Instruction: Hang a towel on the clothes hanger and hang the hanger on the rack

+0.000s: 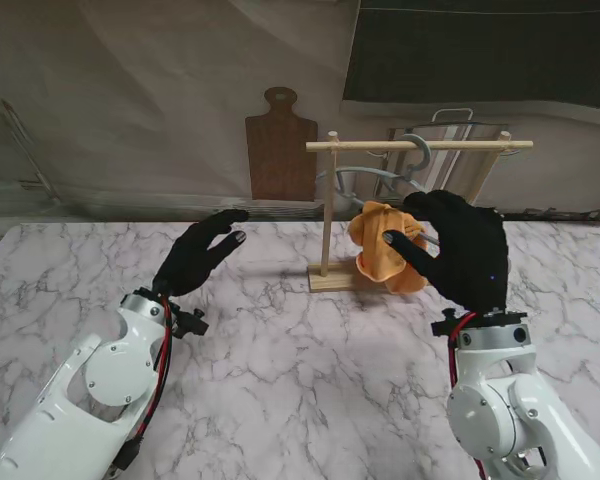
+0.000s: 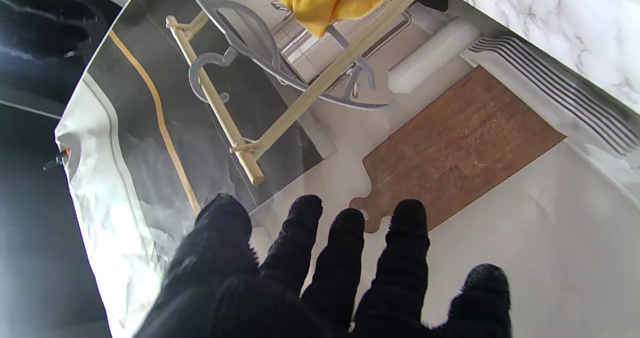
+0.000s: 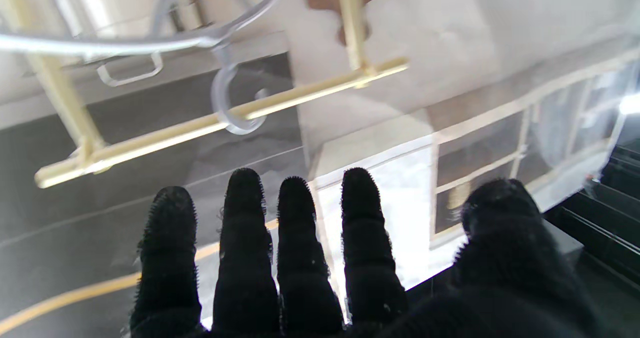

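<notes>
Your orange-yellow cloth towel [image 1: 385,258] is draped over the pale grey plastic clothes hanger [image 1: 380,180], whose hook sits over the top bar of the light wooden rack [image 1: 420,146] on the white marbled table [image 1: 280,380]. You can judge both steps done; only withdrawal is left. Your right robot hand [image 1: 460,250] hovers open just beside the towel, gripping nothing; your left robot hand [image 1: 202,252] is open, well apart

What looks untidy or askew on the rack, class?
The orange towel hangs bunched in a lump rather than spread flat, and the grey hanger sits tilted on the rack's rail. Both hands are open, holding nothing.
</notes>
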`<move>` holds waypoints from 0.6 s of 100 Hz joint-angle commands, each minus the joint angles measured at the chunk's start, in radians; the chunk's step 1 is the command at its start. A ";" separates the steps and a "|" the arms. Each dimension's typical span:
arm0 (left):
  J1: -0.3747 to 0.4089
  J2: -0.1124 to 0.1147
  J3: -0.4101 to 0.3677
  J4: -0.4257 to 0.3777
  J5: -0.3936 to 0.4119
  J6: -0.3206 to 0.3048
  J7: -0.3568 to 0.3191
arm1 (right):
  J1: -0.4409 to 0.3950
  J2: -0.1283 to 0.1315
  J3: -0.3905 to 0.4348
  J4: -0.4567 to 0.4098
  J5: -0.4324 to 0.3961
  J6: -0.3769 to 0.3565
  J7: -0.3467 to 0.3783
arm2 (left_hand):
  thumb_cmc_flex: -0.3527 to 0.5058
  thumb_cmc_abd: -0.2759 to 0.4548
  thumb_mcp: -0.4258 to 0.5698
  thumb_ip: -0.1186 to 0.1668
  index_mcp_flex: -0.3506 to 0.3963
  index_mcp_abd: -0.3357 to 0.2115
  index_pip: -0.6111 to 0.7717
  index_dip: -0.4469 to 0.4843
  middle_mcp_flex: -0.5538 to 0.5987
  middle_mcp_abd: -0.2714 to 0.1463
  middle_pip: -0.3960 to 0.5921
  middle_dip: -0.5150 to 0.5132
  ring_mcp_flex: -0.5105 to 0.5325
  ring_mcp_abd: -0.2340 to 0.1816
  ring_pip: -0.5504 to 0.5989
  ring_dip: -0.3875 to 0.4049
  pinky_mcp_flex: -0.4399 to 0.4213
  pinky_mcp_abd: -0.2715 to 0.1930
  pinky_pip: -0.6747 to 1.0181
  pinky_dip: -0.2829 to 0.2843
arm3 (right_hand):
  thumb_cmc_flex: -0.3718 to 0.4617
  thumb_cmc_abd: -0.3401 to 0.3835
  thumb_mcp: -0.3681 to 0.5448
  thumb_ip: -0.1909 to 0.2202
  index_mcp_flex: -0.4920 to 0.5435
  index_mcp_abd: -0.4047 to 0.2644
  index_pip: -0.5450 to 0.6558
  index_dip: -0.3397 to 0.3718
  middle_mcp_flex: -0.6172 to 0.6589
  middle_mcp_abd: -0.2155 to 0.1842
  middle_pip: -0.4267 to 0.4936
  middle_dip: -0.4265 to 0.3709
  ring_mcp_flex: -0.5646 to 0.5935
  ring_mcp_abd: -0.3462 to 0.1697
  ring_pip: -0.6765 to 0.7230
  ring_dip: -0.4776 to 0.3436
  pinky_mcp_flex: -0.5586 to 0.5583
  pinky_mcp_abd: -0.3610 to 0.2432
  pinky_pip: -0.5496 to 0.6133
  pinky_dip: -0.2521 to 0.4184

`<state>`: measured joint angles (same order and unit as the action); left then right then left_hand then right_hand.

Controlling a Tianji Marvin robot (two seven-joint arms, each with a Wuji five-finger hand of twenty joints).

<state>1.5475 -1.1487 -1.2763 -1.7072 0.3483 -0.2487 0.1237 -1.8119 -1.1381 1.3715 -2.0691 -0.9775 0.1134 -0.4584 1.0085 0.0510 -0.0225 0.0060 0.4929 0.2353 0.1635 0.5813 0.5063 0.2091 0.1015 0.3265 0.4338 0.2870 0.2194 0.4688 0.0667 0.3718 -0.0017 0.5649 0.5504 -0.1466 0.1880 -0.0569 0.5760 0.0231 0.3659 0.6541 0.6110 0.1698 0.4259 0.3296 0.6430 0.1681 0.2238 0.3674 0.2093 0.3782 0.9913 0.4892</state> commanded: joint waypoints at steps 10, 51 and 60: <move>0.007 -0.004 0.004 -0.003 -0.023 -0.005 -0.020 | 0.030 -0.008 -0.101 0.059 0.038 -0.017 0.032 | -0.001 0.061 -0.014 -0.020 0.016 -0.002 0.016 -0.009 0.014 0.003 0.008 0.021 -0.012 -0.003 0.005 0.010 -0.010 -0.013 0.567 0.021 | 0.030 0.051 -0.025 0.021 -0.067 0.025 -0.016 -0.021 -0.051 -0.009 0.004 0.004 -0.031 0.004 -0.031 -0.016 -0.017 0.024 -0.039 -0.025; -0.001 -0.010 0.035 0.081 -0.061 0.033 -0.022 | 0.187 -0.010 -0.216 0.324 0.314 -0.116 0.209 | 0.010 0.059 -0.013 -0.020 0.036 -0.004 0.043 0.021 0.047 -0.010 0.027 0.044 0.012 -0.009 0.020 0.025 -0.005 -0.016 0.582 0.029 | -0.040 0.135 -0.072 0.012 -0.189 0.020 -0.038 -0.015 -0.160 -0.041 0.034 0.011 -0.100 -0.014 -0.048 -0.032 -0.060 0.019 -0.091 -0.073; -0.007 -0.012 0.044 0.098 -0.073 0.050 -0.022 | 0.204 -0.015 -0.211 0.362 0.381 -0.149 0.224 | 0.015 0.058 -0.012 -0.019 0.041 -0.005 0.050 0.033 0.063 -0.012 0.037 0.051 0.019 -0.009 0.024 0.028 -0.005 -0.013 0.586 0.031 | -0.031 0.137 -0.075 0.013 -0.190 0.018 -0.036 -0.013 -0.157 -0.054 0.035 0.009 -0.101 -0.025 -0.050 -0.034 -0.059 0.007 -0.093 -0.074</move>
<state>1.5432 -1.1542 -1.2412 -1.6299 0.2830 -0.2119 0.1170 -1.6132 -1.1476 1.1540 -1.7241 -0.5874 -0.0384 -0.2452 1.0082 0.0511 -0.0225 0.0060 0.5162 0.2355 0.1977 0.5944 0.5518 0.2115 0.1211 0.3648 0.4362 0.2870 0.2343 0.4809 0.0661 0.3715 -0.0017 0.5740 0.5588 -0.0611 0.1386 -0.0564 0.4302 0.0509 0.3426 0.6436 0.4771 0.1484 0.4424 0.3402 0.5786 0.1731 0.2000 0.3465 0.1696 0.4122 0.9119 0.4298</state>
